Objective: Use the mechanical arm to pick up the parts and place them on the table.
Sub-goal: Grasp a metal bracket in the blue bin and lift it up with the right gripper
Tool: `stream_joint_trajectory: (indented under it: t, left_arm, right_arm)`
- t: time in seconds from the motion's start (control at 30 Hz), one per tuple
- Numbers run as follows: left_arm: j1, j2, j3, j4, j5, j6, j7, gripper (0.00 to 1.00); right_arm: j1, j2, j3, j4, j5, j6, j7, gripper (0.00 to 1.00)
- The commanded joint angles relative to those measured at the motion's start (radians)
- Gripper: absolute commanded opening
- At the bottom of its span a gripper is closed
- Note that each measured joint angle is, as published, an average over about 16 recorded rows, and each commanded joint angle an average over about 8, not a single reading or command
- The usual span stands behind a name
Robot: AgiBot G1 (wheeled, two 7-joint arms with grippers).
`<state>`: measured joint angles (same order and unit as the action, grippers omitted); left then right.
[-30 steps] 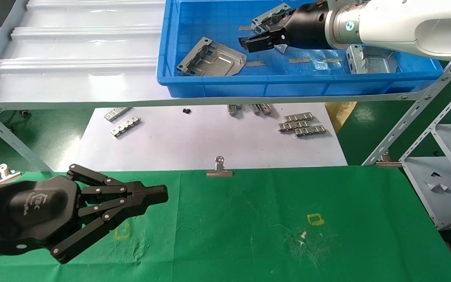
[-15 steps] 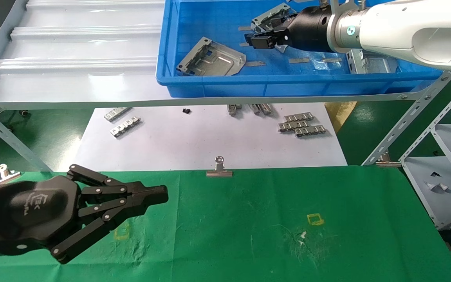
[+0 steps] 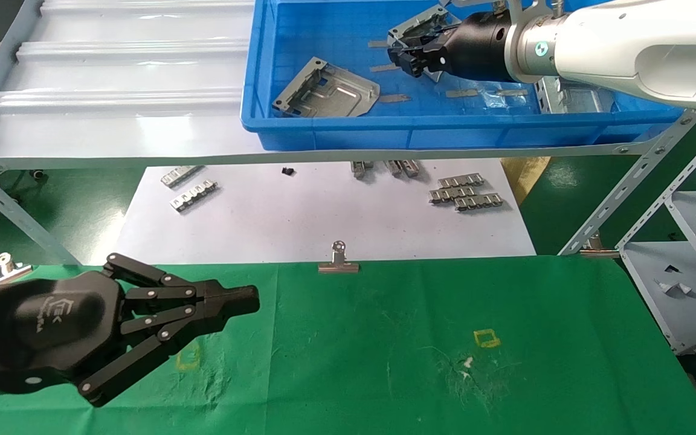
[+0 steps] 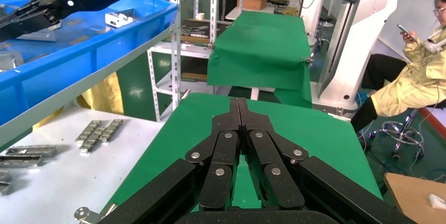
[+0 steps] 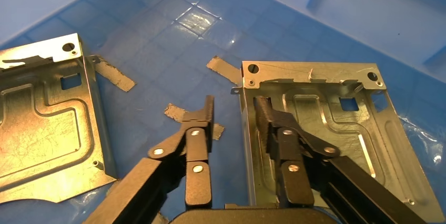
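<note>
The target part (image 5: 321, 129) lies flat in the blue tray (image 3: 336, 136) at about one o'clock in the head view, a second part (image 3: 328, 90) beside it. The right tool (image 5: 234, 111) hangs spread, straddling its folded edge. The thin wall could slip out or tilt the plate if the fingers close off-centre; the left tool (image 3: 236, 300), pressed together, idles over the green counter (image 3: 420, 374) at eight o'clock.

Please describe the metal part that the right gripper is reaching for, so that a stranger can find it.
Look in the blue tray on the shelf. The part lies toward its back; unlike the others, the open right gripper straddles its folded edge.
</note>
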<state>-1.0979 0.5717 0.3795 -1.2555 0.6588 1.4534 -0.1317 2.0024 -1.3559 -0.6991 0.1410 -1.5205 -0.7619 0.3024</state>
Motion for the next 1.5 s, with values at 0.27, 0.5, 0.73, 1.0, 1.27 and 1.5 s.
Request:
stream_joint_trajectory:
  t: [0.27, 0.5, 0.73, 1.0, 1.27, 1.5]
  left_arm:
    - [0.0, 0.0, 0.0, 0.0, 0.0, 0.0, 0.0, 0.0]
    - [0.0, 0.0, 0.0, 0.0, 0.0, 0.0, 0.0, 0.0]
    - [0.0, 0.0, 0.0, 0.0, 0.0, 0.0, 0.0, 0.42]
    - [0.0, 0.0, 0.0, 0.0, 0.0, 0.0, 0.0, 1.0]
    - [0.0, 0.0, 0.0, 0.0, 0.0, 0.0, 0.0, 1.0]
    - [0.0, 0.0, 0.0, 0.0, 0.0, 0.0, 0.0, 1.0]
  right_arm:
    - [0.003, 0.001, -0.028, -0.001, -0.004, 0.0, -0.001, 0.0]
    - [0.014, 0.006, -0.04, 0.001, 0.003, -0.012, -0.017, 0.0]
    - [0.063, 0.03, -0.028, 0.017, 0.035, -0.091, -0.082, 0.0]
    - [0.142, 0.123, 0.0, 0.052, 0.094, -0.382, -0.214, 0.0]
    - [0.211, 0.239, -0.008, 0.102, 0.104, -0.693, -0.293, 0.0]
    - [0.204, 0.345, -0.046, 0.252, 0.153, -0.836, -0.309, 0.0]
